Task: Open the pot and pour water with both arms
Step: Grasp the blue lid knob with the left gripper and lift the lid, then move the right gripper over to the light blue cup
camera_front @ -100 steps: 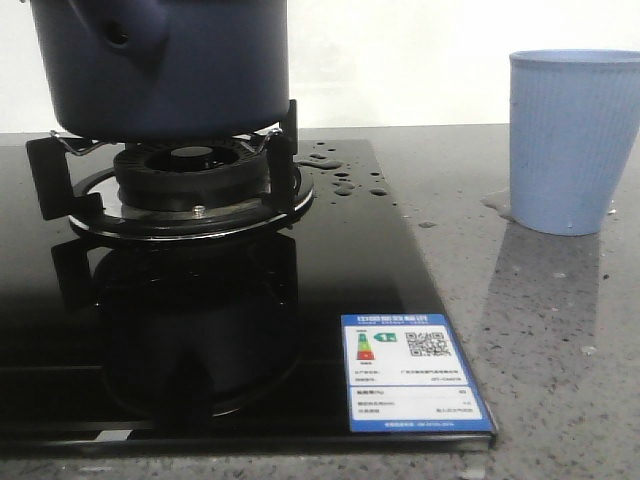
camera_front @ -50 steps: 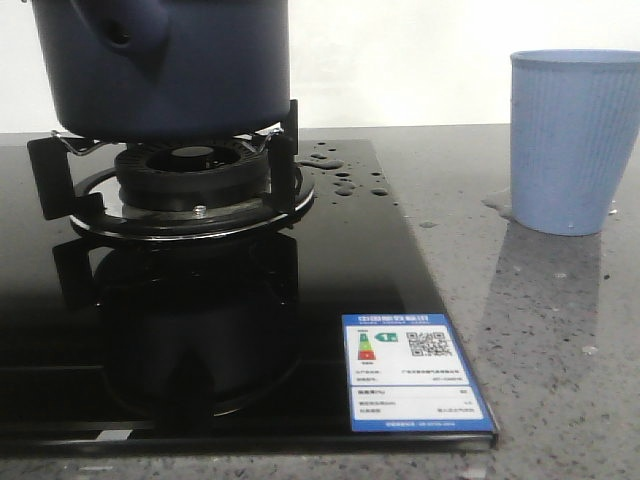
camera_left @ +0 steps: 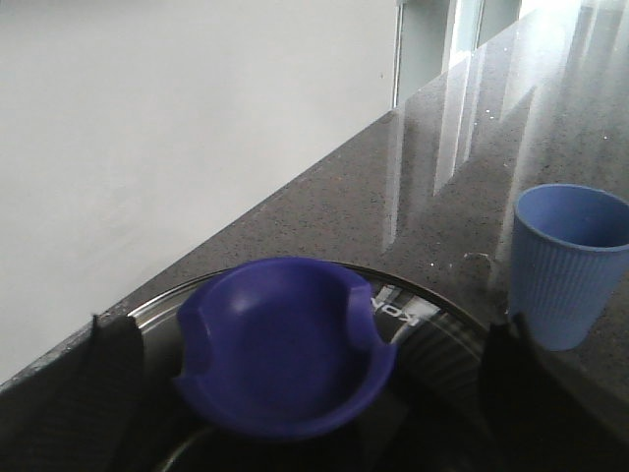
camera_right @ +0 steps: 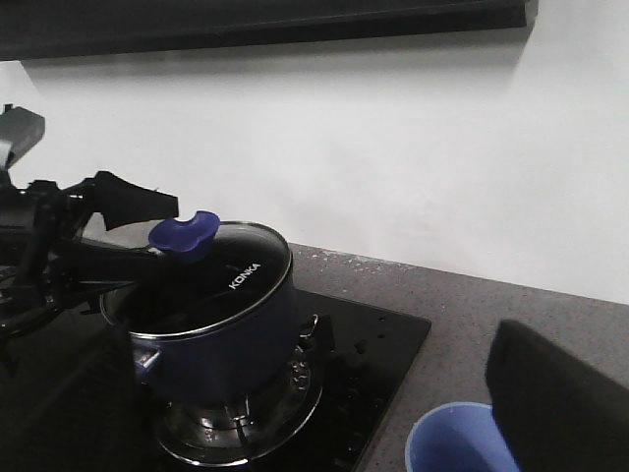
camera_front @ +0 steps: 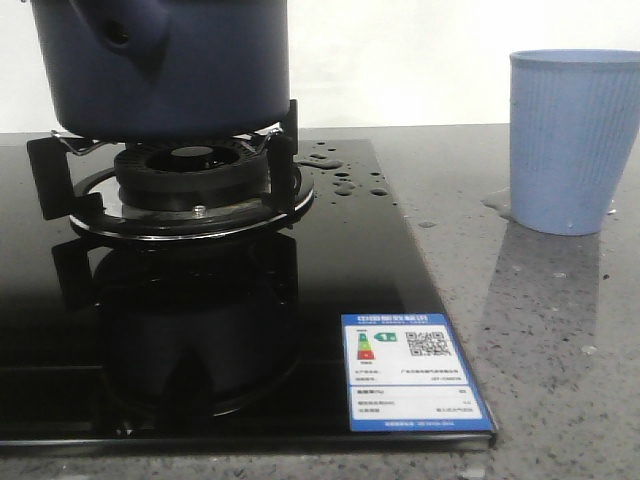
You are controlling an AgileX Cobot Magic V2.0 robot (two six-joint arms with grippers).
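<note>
Left gripper [camera_right: 147, 211] jaws apart beside the pot's [camera_front: 160, 65] lid knob [camera_left: 285, 344]; lid [camera_right: 231, 265] reads "KONKA"; cup [camera_front: 572, 140] stands beyond on the bench [camera_front: 560, 330]; right gripper's jaws unclear

A kitchen: a black glass gas hob [camera_front: 330, 300] set in a speckled grey counter [camera_front: 560, 330].

Front view sits low and close; both wrist views sit higher, all sharing the pot [camera_front: 160, 65] and cup [camera_front: 572, 140].
</note>
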